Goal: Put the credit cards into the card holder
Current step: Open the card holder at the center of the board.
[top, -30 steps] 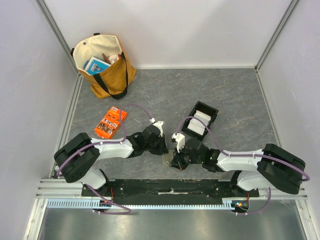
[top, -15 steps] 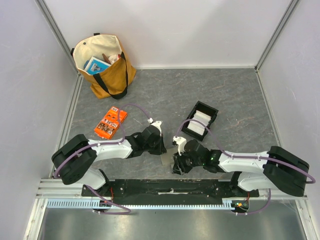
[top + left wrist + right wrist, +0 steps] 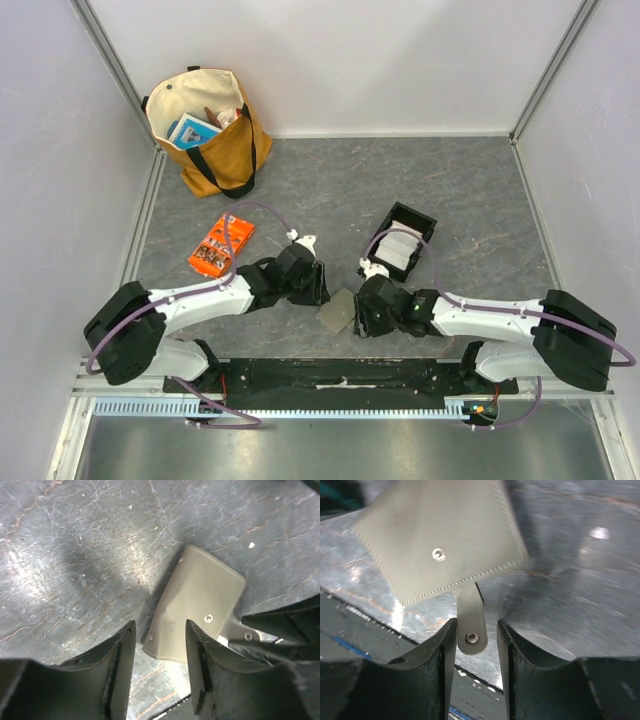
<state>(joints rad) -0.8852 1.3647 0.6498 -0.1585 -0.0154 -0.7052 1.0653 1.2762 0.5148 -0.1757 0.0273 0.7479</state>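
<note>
The olive-grey card holder (image 3: 337, 312) lies shut and flat on the table between my two grippers. In the left wrist view the card holder (image 3: 200, 600) shows its snap stud, and its near edge sits just past my open left gripper (image 3: 160, 635), which holds nothing. In the right wrist view the card holder (image 3: 440, 535) lies ahead, and its strap tab (image 3: 470, 625) with a snap lies between the fingers of my open right gripper (image 3: 475, 630), with a gap on the right side. The white credit cards (image 3: 400, 247) are stacked in the black tray (image 3: 417, 218). My left gripper (image 3: 318, 290) and right gripper (image 3: 362, 312) flank the holder.
An orange printed packet (image 3: 221, 246) lies behind the left arm. A tan tote bag (image 3: 205, 125) with items stands at the back left corner. The black base rail (image 3: 330, 375) runs along the near edge, close to the holder.
My right gripper has drawn back to the right off the card holder, which now lies uncovered on the table. My left gripper has shifted slightly up and left.
</note>
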